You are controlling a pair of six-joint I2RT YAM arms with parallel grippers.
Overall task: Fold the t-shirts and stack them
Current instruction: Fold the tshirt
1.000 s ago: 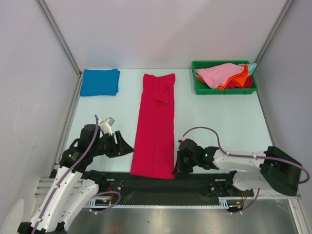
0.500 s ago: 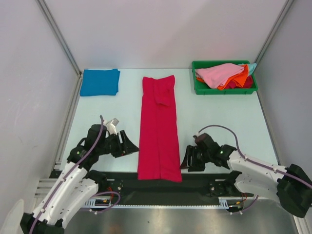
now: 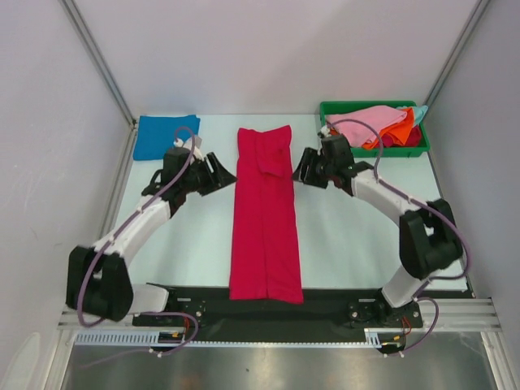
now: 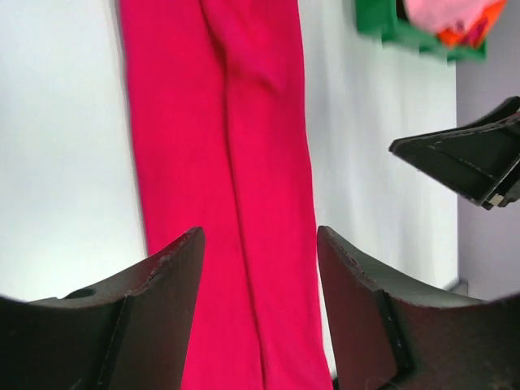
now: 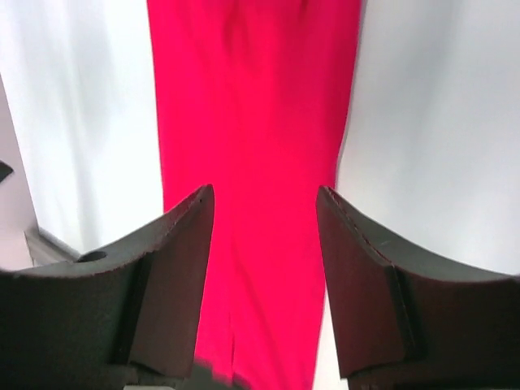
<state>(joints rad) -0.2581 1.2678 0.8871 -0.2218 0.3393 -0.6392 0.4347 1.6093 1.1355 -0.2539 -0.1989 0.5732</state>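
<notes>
Plainly, left claw (image 3: 224, 172) and right claw (image 3: 300, 171) gape empty, flanking crimson t-shirt (image 3: 264, 231).

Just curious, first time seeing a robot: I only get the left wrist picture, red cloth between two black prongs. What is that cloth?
Observer: From above, a red shirt folded into one long strip, lying flat.
Operator: Anything else folded?
Observer: A blue shirt lies folded at the far left.
Operator: Is the other arm holding something?
Observer: No. The right tool is open and empty, beside the strip's far end, opposite the left tool.
</notes>
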